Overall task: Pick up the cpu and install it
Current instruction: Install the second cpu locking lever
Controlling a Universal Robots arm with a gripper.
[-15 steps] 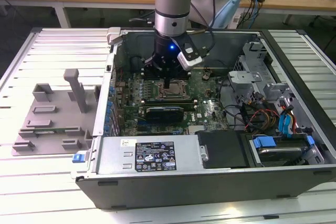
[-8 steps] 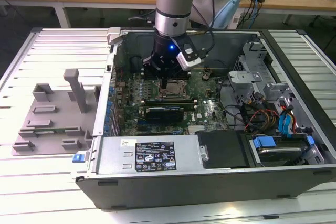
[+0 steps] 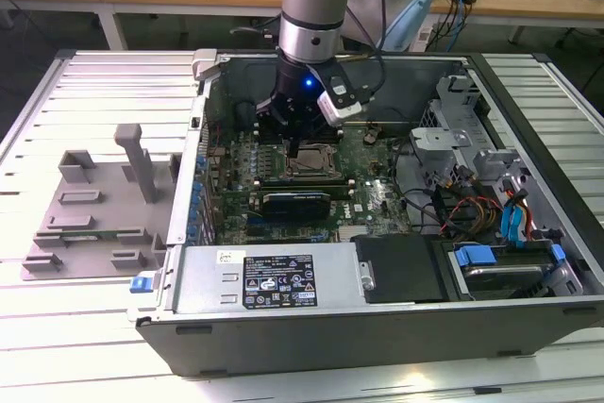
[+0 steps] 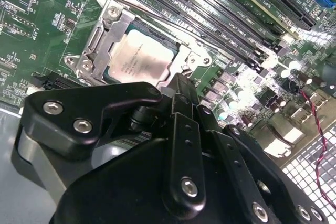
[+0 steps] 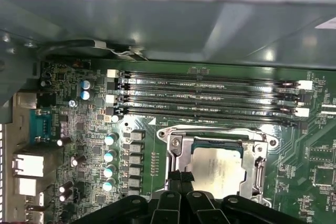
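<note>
Silvery cpu (image 4: 140,56) sits flat inside the socket frame (image 4: 100,40) on the motherboard (image 5: 315,166), square to the frame in both wrist views, so the install step looks at or near its end rather than the pick. Gripper (image 5: 181,178) is directly over the socket frame's near edge, fingertips drawn together into a narrow black point touching or just above the cpu's edge; nothing visible between them, so I read it as closed and empty, though contact with the chip is hard to confirm from these angles. Whatever move follows calls for a straight vertical path: the chip lies loose in the frame, and any sideways drag at the tip could skew it on the contacts. RAM slots (image 5: 210,98) run just beside the socket frame on the far side from the gripper, capacitors (image 5: 109,156) stand close by, so little lateral margin. Arm (image 3: 316,7) comes straight down into the open computer case (image 3: 377,327), wrist vertical over the socket frame. Grey plastic tray (image 3: 94,224) lies outside the case, well apart from the socket frame, on the exterior view's left.
</note>
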